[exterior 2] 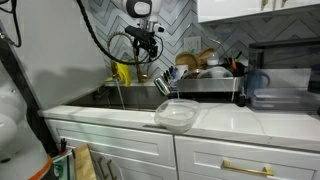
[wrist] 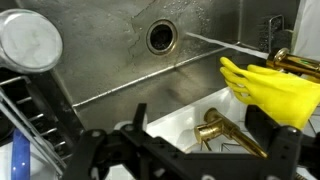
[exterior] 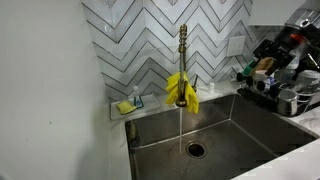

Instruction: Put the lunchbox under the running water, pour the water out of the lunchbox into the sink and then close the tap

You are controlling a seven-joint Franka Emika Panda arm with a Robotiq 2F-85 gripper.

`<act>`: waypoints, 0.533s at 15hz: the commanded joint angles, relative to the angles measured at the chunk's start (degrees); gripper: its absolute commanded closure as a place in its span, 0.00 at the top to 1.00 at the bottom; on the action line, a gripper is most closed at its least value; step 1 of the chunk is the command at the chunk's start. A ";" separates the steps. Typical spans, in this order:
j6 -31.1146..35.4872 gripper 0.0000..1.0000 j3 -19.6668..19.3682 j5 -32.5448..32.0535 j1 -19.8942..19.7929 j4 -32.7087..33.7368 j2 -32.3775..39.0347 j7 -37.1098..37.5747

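The lunchbox, a clear empty tub, stands on the white counter in front of the sink, well below and to the right of my gripper. My gripper hangs open high over the sink, empty. In the wrist view my gripper looks down on the brass tap and its yellow rubber glove, with the drain beyond. The tap stands upright at the back of the basin. The running water falls from it in a thin stream beside the drain.
A dish rack full of dishes sits on the counter beside the sink; it also shows in an exterior view as the dish rack. A sponge holder sits in the sink's back corner. The round bottom of a metal cup is at the wrist view's left edge.
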 commanded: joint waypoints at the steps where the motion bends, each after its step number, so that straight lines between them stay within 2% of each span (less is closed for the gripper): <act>1: -0.21 1.00 0.62 0.01 -0.65 0.34 -0.03 0.14; 3: 0.38 1.00 0.57 3.95 -0.62 -0.26 0.87 -1.99; 6: 0.94 1.00 1.54 15.46 -0.13 1.32 6.18 -6.58; 8: 0.63 1.00 2.84 19.83 -0.01 2.89 9.54 -8.49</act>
